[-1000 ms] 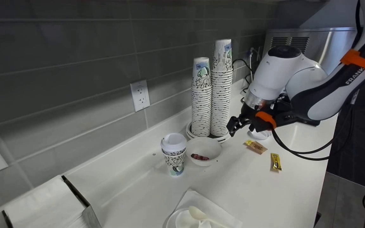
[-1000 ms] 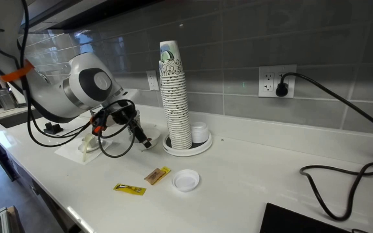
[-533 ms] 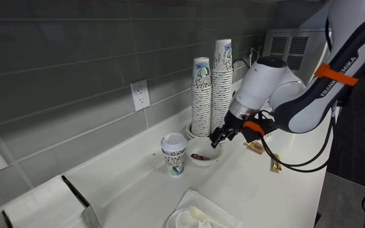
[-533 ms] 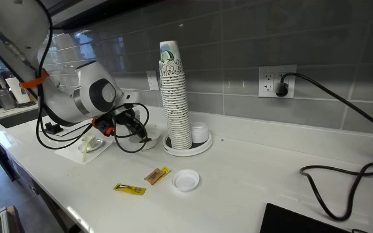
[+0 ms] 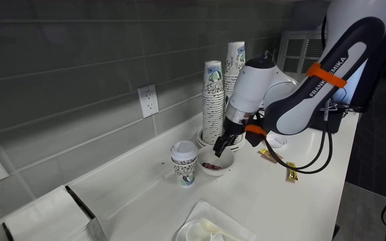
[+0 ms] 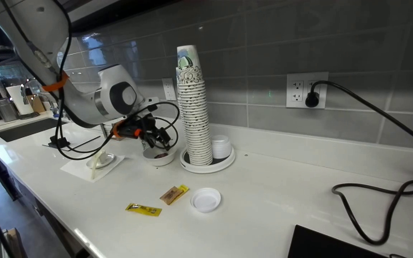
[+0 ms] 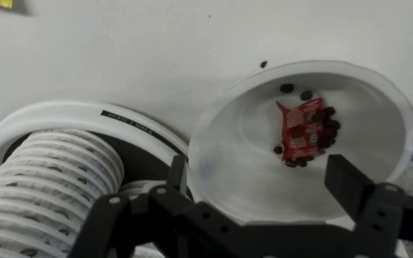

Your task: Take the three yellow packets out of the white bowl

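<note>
With our pincer spread over the white bowl, we judged the two yellow packets lying outside it on the desk, like the red sachet inside, light, slick and limp, best pinched across their narrow middles.

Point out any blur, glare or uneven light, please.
In the wrist view, the red packet in the white bowl is too blurred to read; in an exterior view, glare streaks the counter edge; in an exterior view, wall tiles look dark above, paler below.
</note>
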